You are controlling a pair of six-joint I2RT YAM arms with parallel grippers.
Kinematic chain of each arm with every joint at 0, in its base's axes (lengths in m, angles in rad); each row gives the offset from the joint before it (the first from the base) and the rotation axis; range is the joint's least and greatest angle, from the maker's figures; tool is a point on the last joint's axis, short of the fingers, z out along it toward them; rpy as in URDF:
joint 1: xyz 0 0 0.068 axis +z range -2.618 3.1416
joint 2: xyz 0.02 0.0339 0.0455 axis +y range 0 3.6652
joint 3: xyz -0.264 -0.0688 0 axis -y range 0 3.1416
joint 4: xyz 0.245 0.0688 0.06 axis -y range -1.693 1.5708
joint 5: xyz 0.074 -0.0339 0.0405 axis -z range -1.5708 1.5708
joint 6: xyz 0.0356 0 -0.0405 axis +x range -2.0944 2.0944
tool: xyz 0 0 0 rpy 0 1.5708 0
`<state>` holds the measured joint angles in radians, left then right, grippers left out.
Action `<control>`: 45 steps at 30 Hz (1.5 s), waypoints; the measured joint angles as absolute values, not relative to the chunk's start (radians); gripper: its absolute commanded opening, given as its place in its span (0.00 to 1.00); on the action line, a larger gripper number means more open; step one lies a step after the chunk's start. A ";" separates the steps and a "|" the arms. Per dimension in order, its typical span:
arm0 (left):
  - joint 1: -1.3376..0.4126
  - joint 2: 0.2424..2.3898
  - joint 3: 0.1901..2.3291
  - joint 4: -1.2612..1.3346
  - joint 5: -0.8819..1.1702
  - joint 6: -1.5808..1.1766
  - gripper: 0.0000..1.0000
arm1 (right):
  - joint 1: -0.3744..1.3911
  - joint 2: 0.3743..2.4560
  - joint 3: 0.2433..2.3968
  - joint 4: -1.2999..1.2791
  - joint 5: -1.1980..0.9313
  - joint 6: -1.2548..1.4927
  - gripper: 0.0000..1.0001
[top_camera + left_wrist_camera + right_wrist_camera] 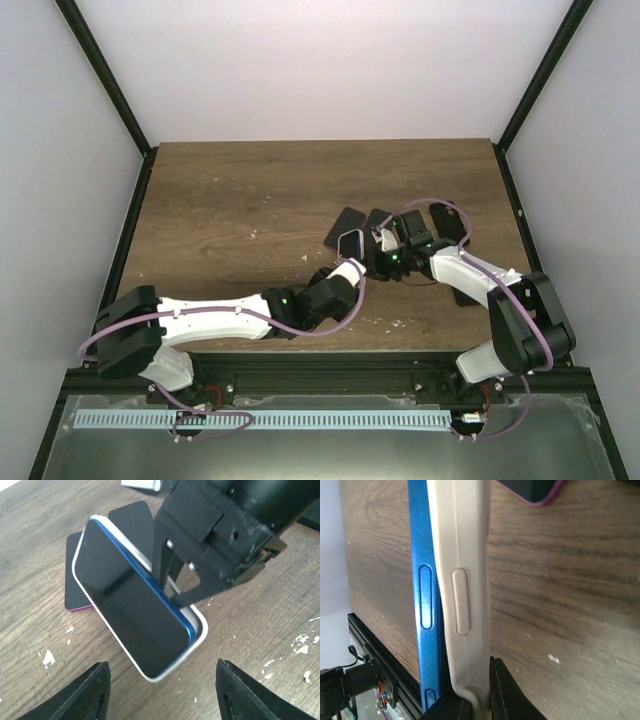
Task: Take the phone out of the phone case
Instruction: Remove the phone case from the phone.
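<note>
We see a bench (220, 200) of dark brown wood grain, scuffed pale in spots. Beyond the left jaws and off to their left, a dark slab with a magenta edge (75, 587) lies flat on the wood. A second dark slab (132, 525) lies just beside it, farther from those jaws; we cannot tell whether the two overlap. A third dark slab (450, 225) lies on the outer side of the right jaws. White flecks (48, 658) dot the wood close to the left jaws on both sides.
</note>
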<state>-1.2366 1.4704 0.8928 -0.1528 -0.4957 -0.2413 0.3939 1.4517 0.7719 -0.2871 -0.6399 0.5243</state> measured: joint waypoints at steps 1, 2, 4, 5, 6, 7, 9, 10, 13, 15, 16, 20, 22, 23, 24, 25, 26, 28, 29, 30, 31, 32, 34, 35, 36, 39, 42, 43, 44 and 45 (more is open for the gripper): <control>-1.243 1.489 0.909 -0.151 -0.505 -0.236 0.55 | 0.394 1.452 0.772 -0.306 -0.637 0.535 0.01; -1.248 1.506 0.923 -0.150 -0.515 -0.231 0.53 | 0.394 1.452 0.772 -0.321 -0.635 0.542 0.01; -1.256 1.535 0.945 -0.150 -0.530 -0.225 0.52 | 0.394 1.452 0.772 -0.337 -0.633 0.551 0.01; -1.258 1.551 0.954 -0.149 -0.538 -0.223 0.52 | 0.394 1.452 0.772 -0.342 -0.632 0.556 0.01; -1.259 1.562 0.959 -0.150 -0.542 -0.221 0.52 | 0.394 1.452 0.772 -0.345 -0.632 0.559 0.01; -1.259 1.575 0.964 -0.150 -0.548 -0.216 0.52 | 0.394 1.452 0.772 -0.349 -0.632 0.560 0.01; -1.259 1.598 0.973 -0.151 -0.555 -0.209 0.52 | 0.394 1.452 0.772 -0.353 -0.632 0.563 0.01; -1.259 1.613 0.979 -0.151 -0.558 -0.207 0.52 | 0.394 1.452 0.772 -0.354 -0.631 0.565 0.01; -1.259 1.651 0.991 -0.152 -0.564 -0.203 0.52 | 0.394 1.452 0.772 -0.354 -0.631 0.567 0.01; -1.259 1.674 0.999 -0.152 -0.575 -0.201 0.51 | 0.394 1.452 0.772 -0.353 -0.632 0.570 0.01; -1.259 1.687 1.005 -0.152 -0.583 -0.200 0.49 | 0.394 1.452 0.772 -0.353 -0.632 0.570 0.01; -1.262 1.721 1.021 -0.152 -0.618 -0.198 0.46 | 0.393 1.452 0.769 -0.345 -0.627 0.571 0.01; -1.265 1.728 1.028 -0.152 -0.631 -0.196 0.45 | 0.391 1.452 0.769 -0.340 -0.627 0.571 0.01; -1.265 1.730 1.029 -0.151 -0.636 -0.196 0.46 | 0.389 1.452 0.769 -0.338 -0.627 0.573 0.01; -1.266 1.731 1.029 -0.150 -0.641 -0.196 0.48 | 0.389 1.452 0.769 -0.335 -0.627 0.573 0.01; -1.266 1.732 1.029 -0.150 -0.647 -0.196 0.51 | 0.389 1.452 0.769 -0.332 -0.627 0.574 0.01; -1.266 1.732 1.029 -0.150 -0.652 -0.194 0.52 | 0.389 1.452 0.769 -0.330 -0.627 0.574 0.01; -1.266 1.732 1.029 -0.150 -0.660 -0.193 0.54 | 0.389 1.452 0.768 -0.327 -0.627 0.574 0.01; -1.266 1.731 1.028 -0.148 -0.661 -0.190 0.54 | 0.389 1.452 0.767 -0.327 -0.627 0.574 0.01; -1.266 1.731 1.026 -0.143 -0.661 -0.186 0.54 | 0.389 1.452 0.765 -0.325 -0.627 0.574 0.01; -1.266 1.728 1.020 -0.134 -0.656 -0.184 0.54 | 0.389 1.452 0.764 -0.325 -0.627 0.574 0.01; -1.266 1.724 1.011 -0.123 -0.652 -0.182 0.54 | 0.389 1.452 0.763 -0.326 -0.628 0.574 0.01; -1.266 1.715 0.998 -0.107 -0.646 -0.181 0.53 | 0.389 1.452 0.762 -0.326 -0.630 0.574 0.01; -1.266 1.713 0.996 -0.101 -0.646 -0.178 0.52 | 0.389 1.452 0.760 -0.325 -0.632 0.574 0.01; -1.266 1.713 0.996 -0.097 -0.646 -0.177 0.52 | 0.389 1.452 0.758 -0.324 -0.632 0.574 0.01; -1.266 1.713 0.996 -0.087 -0.649 -0.170 0.48 | 0.389 1.452 0.752 -0.323 -0.635 0.573 0.01; -1.266 1.717 0.996 -0.078 -0.651 -0.160 0.44 | 0.389 1.452 0.751 -0.323 -0.635 0.573 0.01; -1.266 1.720 0.996 -0.075 -0.652 -0.157 0.43 | 0.389 1.452 0.751 -0.321 -0.635 0.573 0.01; -1.266 1.722 0.997 -0.072 -0.654 -0.155 0.43 | 0.389 1.452 0.751 -0.321 -0.635 0.573 0.01; -1.266 1.725 0.997 -0.070 -0.656 -0.154 0.43 | 0.389 1.452 0.751 -0.320 -0.635 0.573 0.01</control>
<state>-1.2659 1.7248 0.9966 -0.0704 -0.6559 -0.1535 0.3893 1.4521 0.7509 -0.3202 -0.6350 0.5732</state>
